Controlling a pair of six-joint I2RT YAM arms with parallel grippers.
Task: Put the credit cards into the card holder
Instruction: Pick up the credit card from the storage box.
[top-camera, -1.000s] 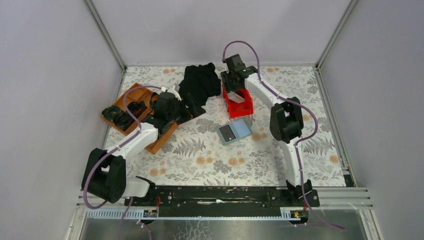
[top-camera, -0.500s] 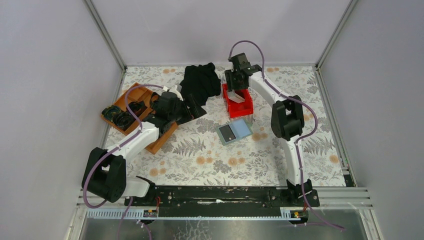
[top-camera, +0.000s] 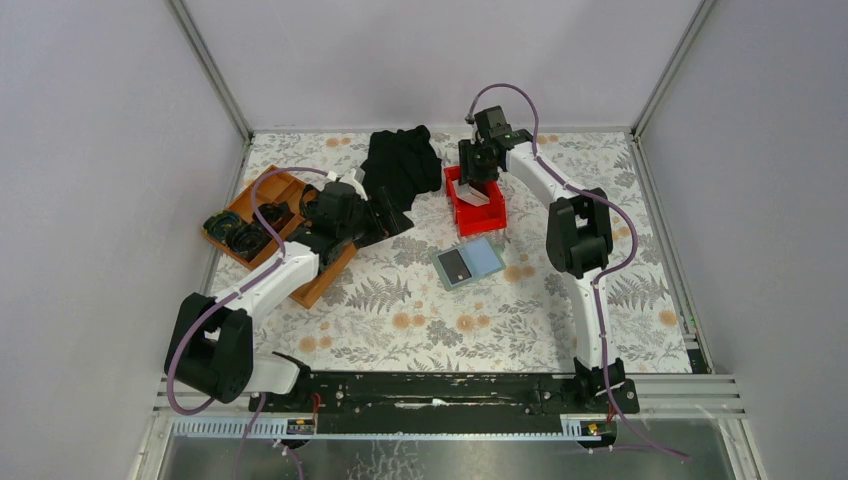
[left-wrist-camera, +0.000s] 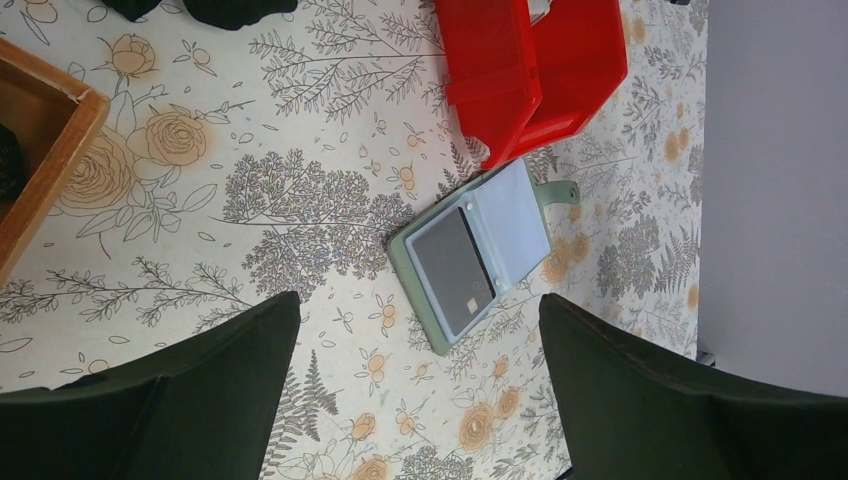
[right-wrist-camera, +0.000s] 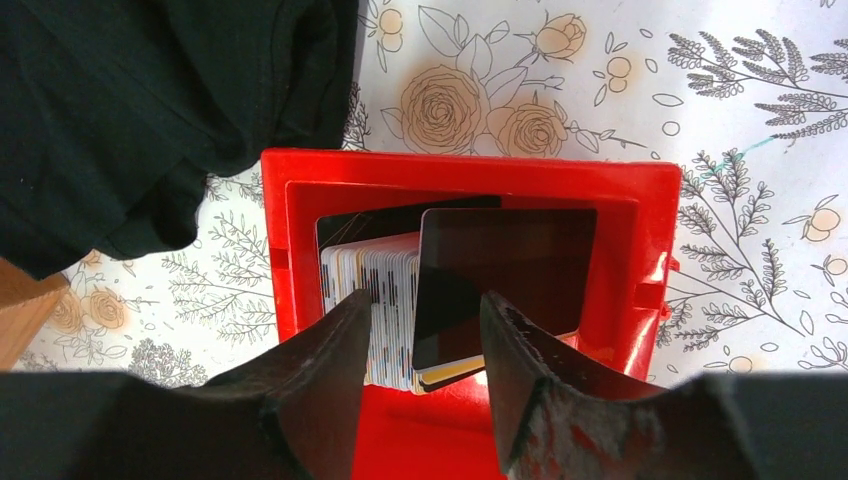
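Top external: right arm (top-camera: 541, 180) above credit cards (top-camera: 480, 197)

light: bright, even, diffuse | shadows: soft, faint | focus: sharp mid-frame, soft at near edges

Red bin (right-wrist-camera: 460, 165), grey-green card holder (left-wrist-camera: 520, 215) — floral table (left-wrist-camera: 300, 200).

Red plastic bin (top-camera: 491, 219), orange wooden tray (top-camera: 322, 287), crumpled black cloth (top-camera: 400, 160), floral table cover (top-camera: 420, 315)
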